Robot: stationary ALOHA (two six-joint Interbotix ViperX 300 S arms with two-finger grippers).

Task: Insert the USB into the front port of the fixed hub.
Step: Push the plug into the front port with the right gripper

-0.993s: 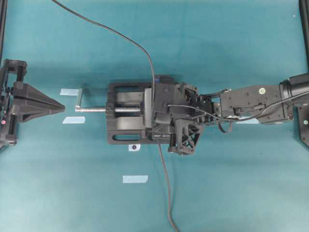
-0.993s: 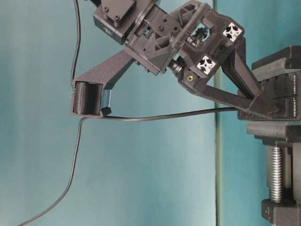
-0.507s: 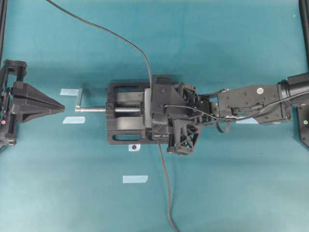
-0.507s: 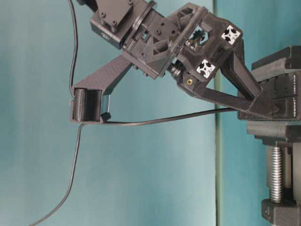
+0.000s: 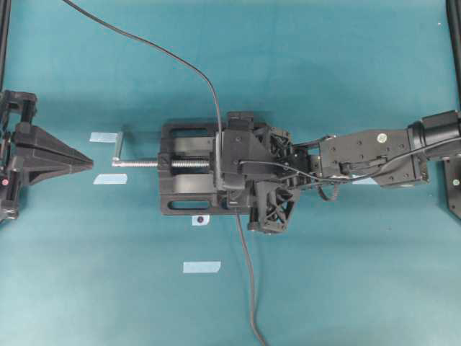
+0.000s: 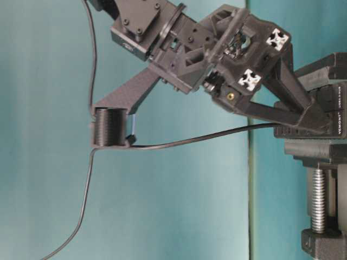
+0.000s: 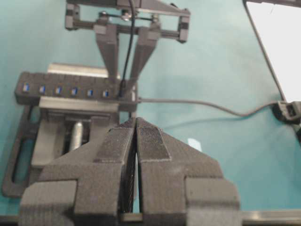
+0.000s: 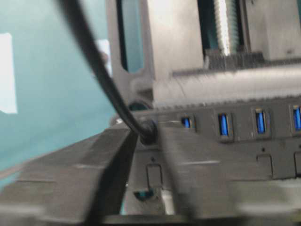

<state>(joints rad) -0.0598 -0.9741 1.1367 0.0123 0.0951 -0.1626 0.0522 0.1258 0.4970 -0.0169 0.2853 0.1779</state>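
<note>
**USB plug seated at end port, right gripper slack around it**

Right gripper (image 8: 149,155) sits low over the fixed hub (image 7: 70,89), which is clamped in the black vise (image 5: 189,189) at mid-table. Its two fingers straddle the USB (image 8: 146,132) plug with a visible gap between them; no firm pinch shows, and the near finger is blurred in the right wrist view. The plug stands in the endmost port of the hub, beside the row of blue ports (image 8: 224,125). From the plug the cable rises up and away, then trails across the teal table (image 5: 346,288) toward the top edge of the overhead view.

Left gripper (image 7: 136,141) stands well apart at the left edge of the table, pointing at the vise's silver screw handle (image 5: 119,148). Its ribbed pads are pressed together, nothing between them.

Strips of pale tape (image 5: 201,267) lie on the table near the vise.
</note>
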